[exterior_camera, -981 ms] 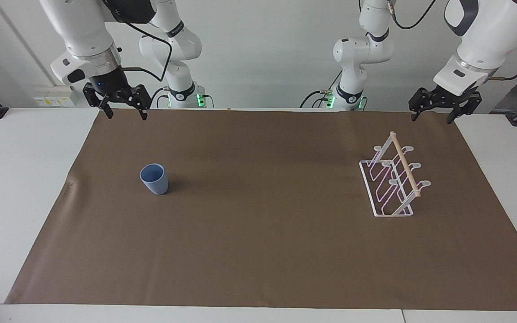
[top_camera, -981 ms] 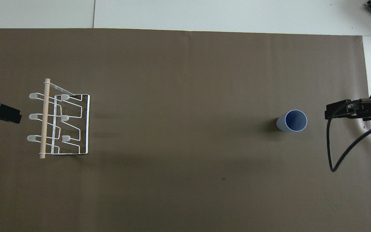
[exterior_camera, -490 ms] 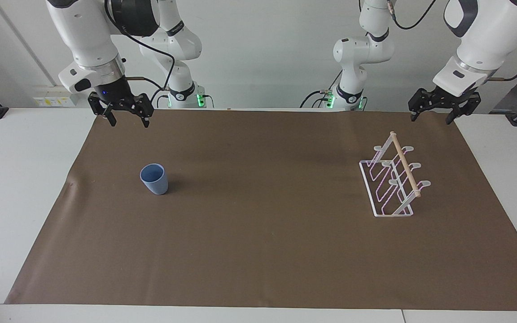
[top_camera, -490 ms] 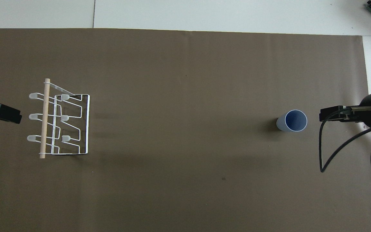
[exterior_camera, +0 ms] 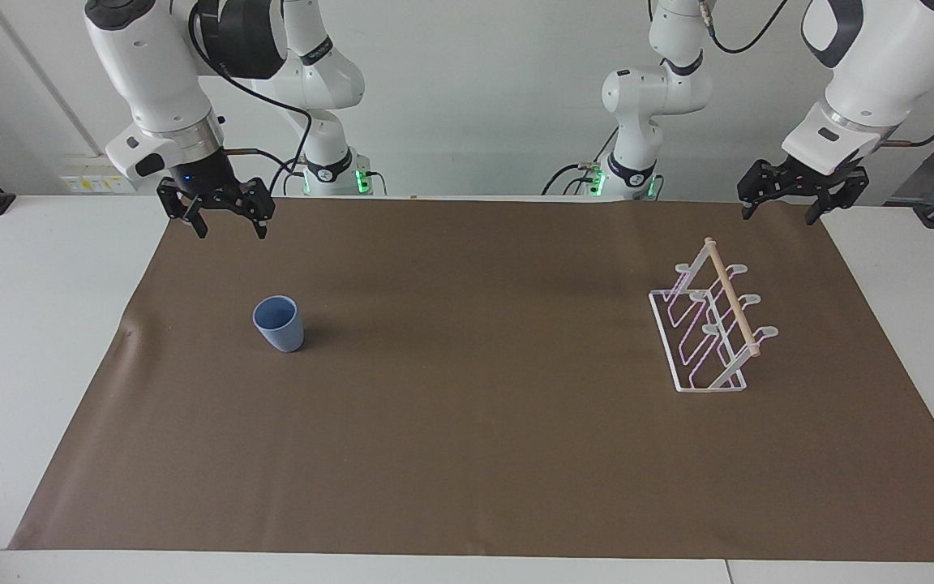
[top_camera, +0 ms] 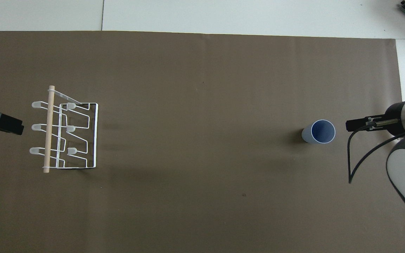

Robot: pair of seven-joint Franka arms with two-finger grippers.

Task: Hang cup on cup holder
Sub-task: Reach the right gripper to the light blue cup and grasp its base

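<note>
The cup stands upright on the brown mat, mouth up, its long axis vertical and tapering toward the base. It sits toward my right arm's end of the desk, untouched. The cup holder stands well apart from it, toward my left arm's end. Its wooden dowel runs along the top, pointing away from me and toward me, so the rack's long axis lies the same way. The white looped prongs slant out to both sides of the dowel, their rounded tips raised, and the rectangular wire base lies flat on the mat.

My right gripper hangs in the air near the cup, fingers spread wide, holding nothing. My left gripper waits near the cup holder, fingers likewise spread and empty.

The mat covers most of the white desk, leaving bare white strips at both ends. A pale wall rises at my back, with cables trailing down to my bases.
</note>
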